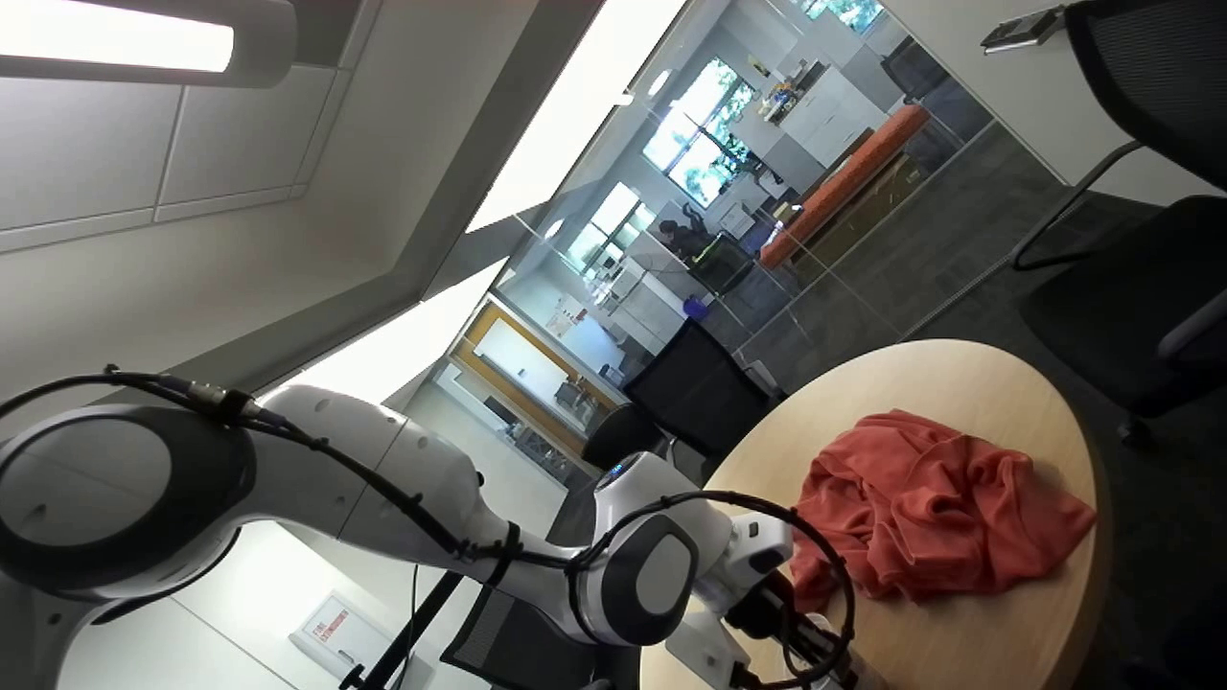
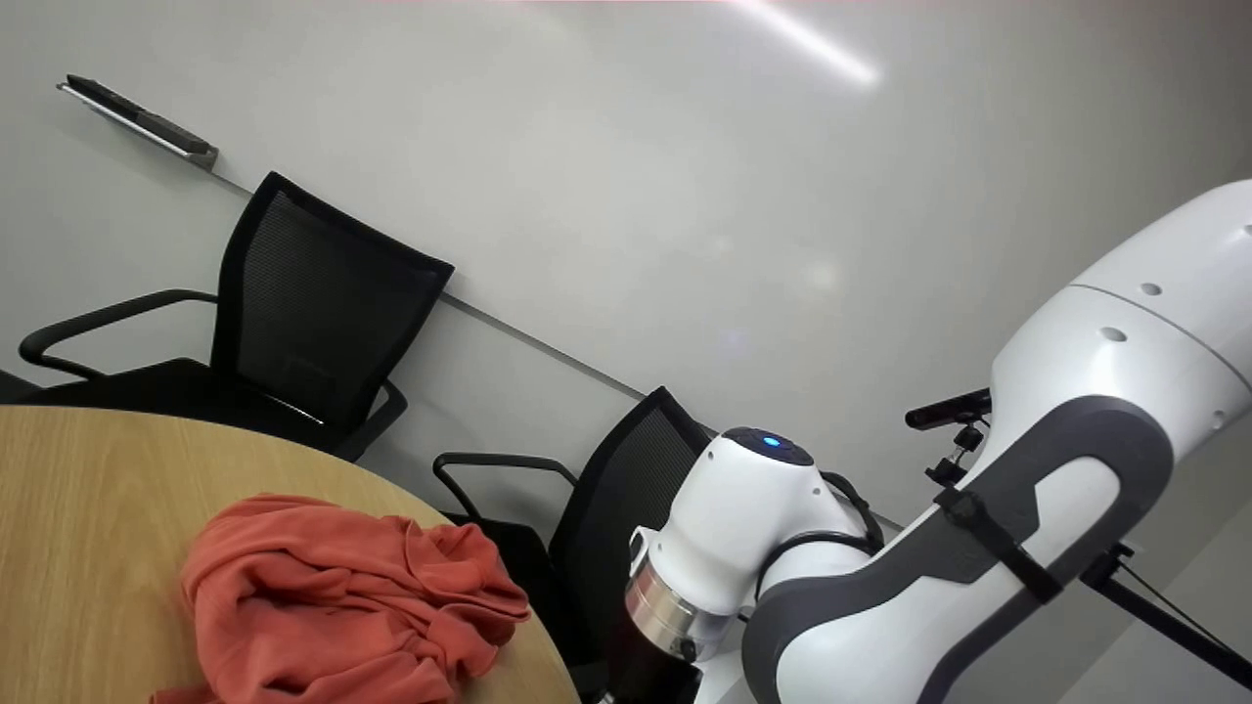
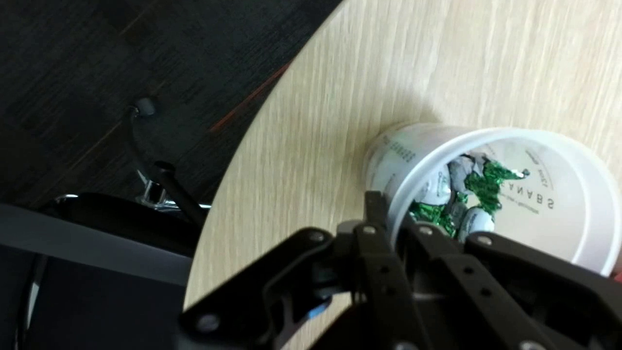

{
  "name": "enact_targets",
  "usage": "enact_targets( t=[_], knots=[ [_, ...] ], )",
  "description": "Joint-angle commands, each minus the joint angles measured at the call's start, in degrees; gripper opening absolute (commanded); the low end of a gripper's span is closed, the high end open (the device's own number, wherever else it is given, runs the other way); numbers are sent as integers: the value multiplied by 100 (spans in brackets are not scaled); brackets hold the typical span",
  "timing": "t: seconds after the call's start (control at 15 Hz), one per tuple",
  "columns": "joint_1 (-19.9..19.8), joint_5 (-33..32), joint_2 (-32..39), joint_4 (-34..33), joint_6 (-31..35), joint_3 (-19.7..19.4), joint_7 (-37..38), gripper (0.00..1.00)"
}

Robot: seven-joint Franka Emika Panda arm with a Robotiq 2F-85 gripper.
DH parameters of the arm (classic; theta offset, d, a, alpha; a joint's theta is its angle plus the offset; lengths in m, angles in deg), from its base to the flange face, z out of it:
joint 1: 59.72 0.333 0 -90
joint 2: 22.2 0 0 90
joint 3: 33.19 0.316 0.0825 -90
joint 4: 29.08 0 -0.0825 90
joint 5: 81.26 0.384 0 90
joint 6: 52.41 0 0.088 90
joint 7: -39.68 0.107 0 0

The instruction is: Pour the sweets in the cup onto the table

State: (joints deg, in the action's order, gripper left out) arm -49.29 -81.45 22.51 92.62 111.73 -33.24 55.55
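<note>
Right, my nearly closed gripper [image 3: 394,227] is pinching the printed cup's wall [image 3: 532,221]; I'm planning a slow, low pour of foil-wrapped sweets [image 3: 485,187].

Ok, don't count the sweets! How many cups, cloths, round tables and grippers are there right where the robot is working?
Round white printed cup: 1
Crumpled red cloth: 1
Round pale wooden table: 1
Black two-fingered gripper: 1
Total: 4

Arm [image 1: 422,470] bent — hand [image 3: 396,223] aimed downward, its fingers [image 3: 381,253] close together.
</note>
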Motion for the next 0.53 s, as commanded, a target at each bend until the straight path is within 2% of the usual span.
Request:
enact_targets(
  t=[0.0, 0.27, 0.47],
  knots=[
    [-92, 76, -157, -11, -167, 124, -370, 1],
    [250, -145, -411, -49, -382, -152, -426, 1],
    [833, -542, -552, -209, -688, -662, -149, 1]
  ],
)
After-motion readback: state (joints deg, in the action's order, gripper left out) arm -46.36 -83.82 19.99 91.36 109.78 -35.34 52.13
